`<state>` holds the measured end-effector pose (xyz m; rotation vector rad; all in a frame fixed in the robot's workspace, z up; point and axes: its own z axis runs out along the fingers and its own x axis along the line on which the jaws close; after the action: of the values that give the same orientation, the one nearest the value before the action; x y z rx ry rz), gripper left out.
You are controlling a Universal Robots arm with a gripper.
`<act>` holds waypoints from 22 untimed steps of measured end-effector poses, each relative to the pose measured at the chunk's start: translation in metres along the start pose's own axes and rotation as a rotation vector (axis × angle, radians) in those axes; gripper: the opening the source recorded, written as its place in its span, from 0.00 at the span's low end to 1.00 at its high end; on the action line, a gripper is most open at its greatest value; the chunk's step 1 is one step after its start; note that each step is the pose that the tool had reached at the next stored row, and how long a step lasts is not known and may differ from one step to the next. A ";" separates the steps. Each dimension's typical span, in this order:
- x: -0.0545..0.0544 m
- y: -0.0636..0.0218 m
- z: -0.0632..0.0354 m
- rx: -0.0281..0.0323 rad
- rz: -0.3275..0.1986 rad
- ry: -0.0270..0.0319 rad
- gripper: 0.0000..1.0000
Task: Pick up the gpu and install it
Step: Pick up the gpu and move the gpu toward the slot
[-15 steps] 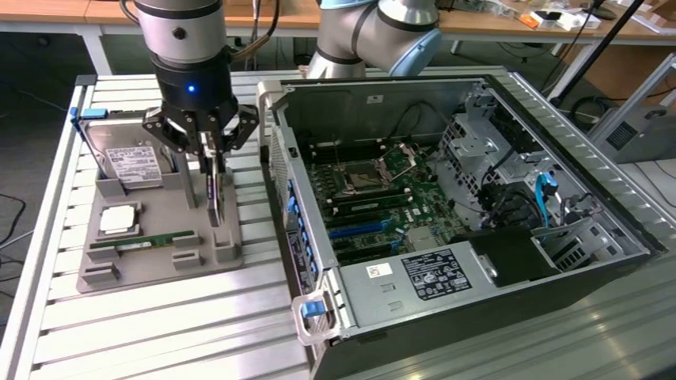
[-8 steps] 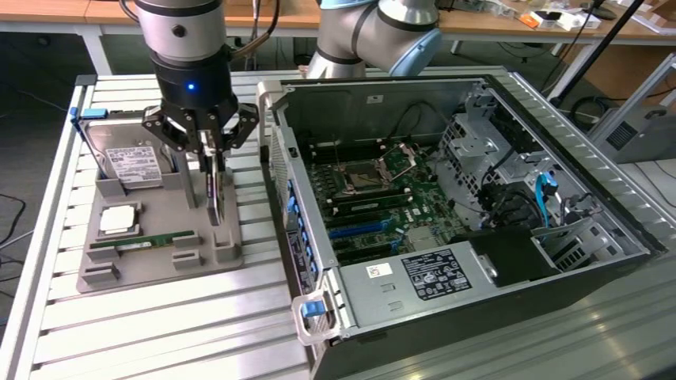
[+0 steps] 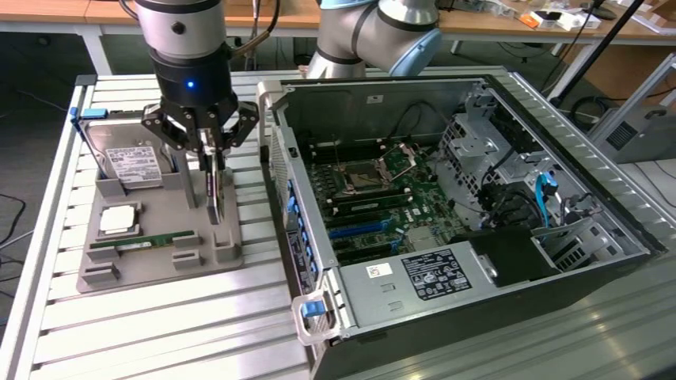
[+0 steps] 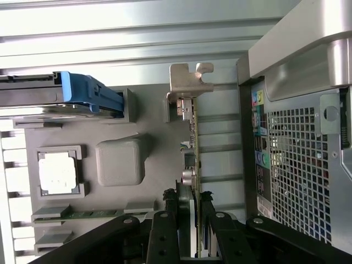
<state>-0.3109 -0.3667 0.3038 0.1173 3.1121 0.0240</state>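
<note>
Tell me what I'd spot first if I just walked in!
The big open computer case on the exterior view's right, its green motherboard showing. Beside it, the robot arm's jaws pinch a gpu standing upright in a grey tray, next to a hard drive.

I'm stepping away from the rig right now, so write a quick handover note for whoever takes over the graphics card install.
Hand: closed on the thin green graphics card with the silver metal bracket, one finger on each face.
Card: upright on its edge in the grey holder tray, beside the open black computer case. I cannot tell whether it is lifted clear of its slot.
Done: grasp made.
Left: the card is not yet in the case, so the whole install remains.
</note>
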 end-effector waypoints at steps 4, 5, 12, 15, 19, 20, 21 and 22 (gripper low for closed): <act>0.000 0.0000 -0.0017 -0.0004 0.000 0.0001 0.27; 0.000 0.0001 -0.0021 -0.0006 0.000 0.0001 0.27; 0.000 0.0001 -0.0052 -0.0015 0.000 0.0002 0.27; 0.000 0.0001 -0.0066 -0.0019 0.000 0.0002 0.27; 0.000 0.0001 -0.0082 -0.0025 0.000 0.0003 0.27; 0.000 0.0002 -0.0085 -0.0026 0.000 0.0002 0.27; 0.000 0.0002 -0.0090 -0.0027 0.000 0.0003 0.27; 0.000 0.0002 -0.0095 -0.0028 0.000 0.0002 0.27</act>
<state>-0.3109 -0.3667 0.3133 0.1175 3.1121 0.0284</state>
